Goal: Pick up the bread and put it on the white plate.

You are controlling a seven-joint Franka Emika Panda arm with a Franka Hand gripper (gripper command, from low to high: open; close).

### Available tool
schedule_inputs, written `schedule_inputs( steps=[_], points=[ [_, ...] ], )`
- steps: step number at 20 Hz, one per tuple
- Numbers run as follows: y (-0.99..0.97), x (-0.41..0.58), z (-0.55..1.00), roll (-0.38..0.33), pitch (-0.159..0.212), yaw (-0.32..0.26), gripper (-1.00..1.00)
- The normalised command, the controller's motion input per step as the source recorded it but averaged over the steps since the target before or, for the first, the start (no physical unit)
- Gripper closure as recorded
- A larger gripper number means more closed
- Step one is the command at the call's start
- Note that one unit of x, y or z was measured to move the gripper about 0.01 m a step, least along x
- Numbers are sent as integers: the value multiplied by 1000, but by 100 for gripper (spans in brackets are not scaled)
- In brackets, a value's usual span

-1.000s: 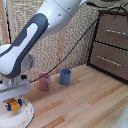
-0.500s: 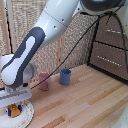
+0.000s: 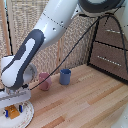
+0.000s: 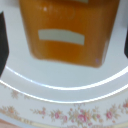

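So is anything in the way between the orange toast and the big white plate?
Nothing visible. The flat golden-orange toast sits between the blue-tipped gripper fingers, right over the round white plate. The pink cup and blue cup stand apart, further back.

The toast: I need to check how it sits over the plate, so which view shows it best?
The wrist view. The toast fills much of the frame, between the dark claw fingers, above the white plate's floral rim. In the exterior view the toast is only a small orange patch under the claw, at the plate.
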Motion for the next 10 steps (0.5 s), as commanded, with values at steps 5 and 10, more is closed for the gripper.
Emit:
schedule_inputs(
  steps=[5,10],
  points=[
    [-326,18,637,-21,-127,62,-100],
    [-155,282,403,-72,-252,20,-100]
  ],
)
